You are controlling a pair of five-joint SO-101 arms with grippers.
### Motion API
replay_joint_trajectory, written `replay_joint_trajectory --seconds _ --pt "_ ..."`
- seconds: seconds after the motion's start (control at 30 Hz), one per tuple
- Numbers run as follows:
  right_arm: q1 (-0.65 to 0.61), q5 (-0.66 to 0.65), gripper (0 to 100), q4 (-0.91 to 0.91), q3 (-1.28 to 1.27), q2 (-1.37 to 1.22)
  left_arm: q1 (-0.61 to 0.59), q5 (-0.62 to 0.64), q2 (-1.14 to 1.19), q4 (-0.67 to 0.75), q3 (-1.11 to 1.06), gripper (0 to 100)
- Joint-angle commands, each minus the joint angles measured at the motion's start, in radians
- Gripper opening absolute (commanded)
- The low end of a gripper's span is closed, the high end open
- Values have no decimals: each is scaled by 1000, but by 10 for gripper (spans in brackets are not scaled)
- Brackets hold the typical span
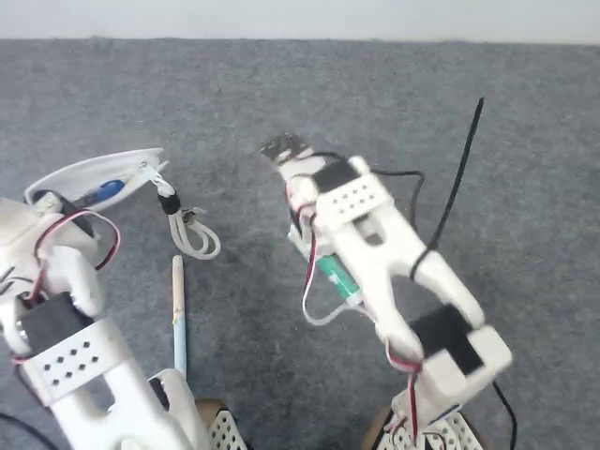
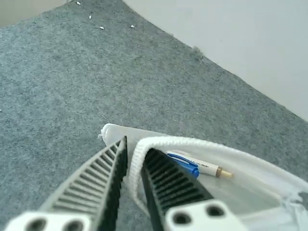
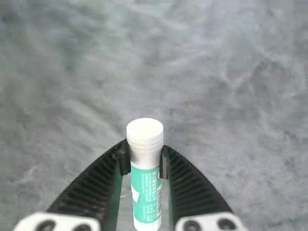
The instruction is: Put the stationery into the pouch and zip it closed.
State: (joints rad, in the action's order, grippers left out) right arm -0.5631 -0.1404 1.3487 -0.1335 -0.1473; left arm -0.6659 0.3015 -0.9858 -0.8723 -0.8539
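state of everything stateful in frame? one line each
pouch: unzipped, mouth open.
blue pen: inside pouch.
left gripper: shut on pouch rim.
right gripper: shut on glue stick.
glue stick: capped, gripped.
loose pen: lying on carpet, outside pouch.

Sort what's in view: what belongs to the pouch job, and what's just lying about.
Job: pouch, rim pinched in left claw; blue pen inside it; glue stick in right claw; loose pen on the carpet.
Lying about: white flecks on the carpet.
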Motion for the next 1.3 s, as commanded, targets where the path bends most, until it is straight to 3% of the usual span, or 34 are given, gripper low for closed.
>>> replay_joint_trajectory --seconds 0.0,0.33,0.63,1.13,1.27 --pt "-51 41 6 -77 -107 200 17 -11 -6 46 24 12" --pt "-79 175 6 -271 -319 424 81 -11 -6 48 2 12" --pt "-71 282 6 -274 -344 519 94 -11 -6 46 -1 12" --pt "-61 287 6 -414 -603 845 155 -28 -8 41 13 12" --pt "-58 285 6 -440 -661 932 221 -35 -8 26 30 12"
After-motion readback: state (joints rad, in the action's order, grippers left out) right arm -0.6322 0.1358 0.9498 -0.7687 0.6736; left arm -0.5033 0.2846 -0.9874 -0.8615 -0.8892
